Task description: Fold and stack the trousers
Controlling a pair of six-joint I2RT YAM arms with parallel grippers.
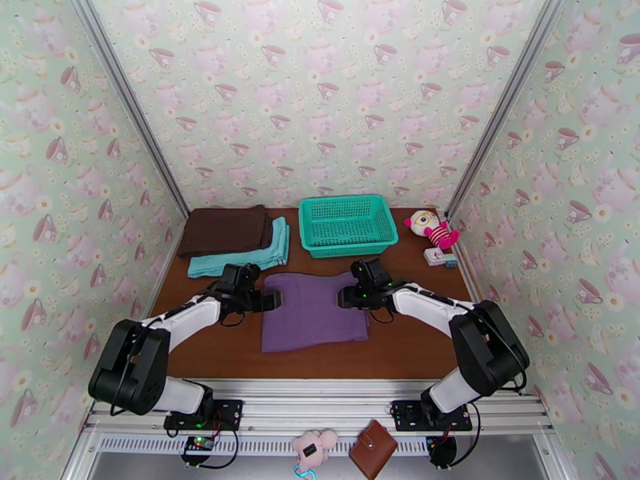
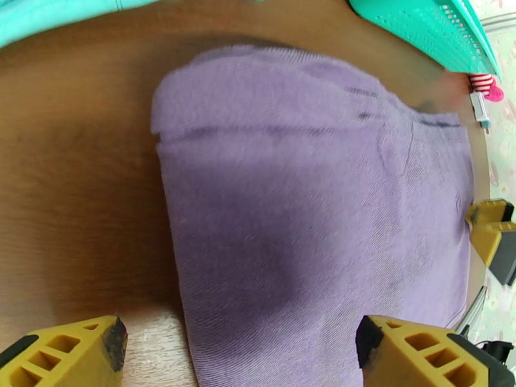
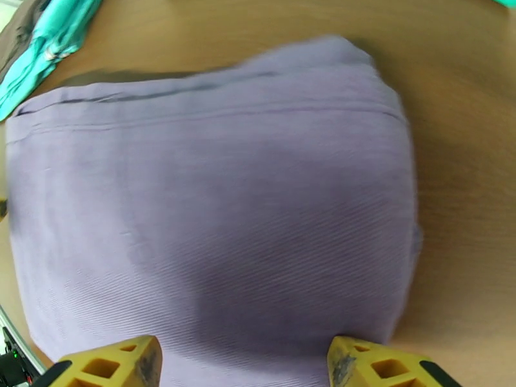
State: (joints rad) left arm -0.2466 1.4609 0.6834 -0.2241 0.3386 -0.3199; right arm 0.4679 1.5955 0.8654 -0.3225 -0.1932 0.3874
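Currently: folded purple trousers (image 1: 314, 310), table (image 1: 400, 346) centre

Flat rectangle, mid-table. Left gripper (image 1: 272, 300) at its left edge, right gripper (image 1: 342, 298) at its right edge, both with jaws apart, clamping nothing. Table bare along the near edge and both flanks. Green basket (image 1: 352, 248) near the far edge; folded teal cloth (image 1: 232, 262) far-left. Wrist views add the layered fold line, unreadable from overhead.

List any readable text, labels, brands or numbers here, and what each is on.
No readable text.
The trousers, the teal basket and the brown wallet show no print; any marking on the small white item by the plush toy is too small to read.
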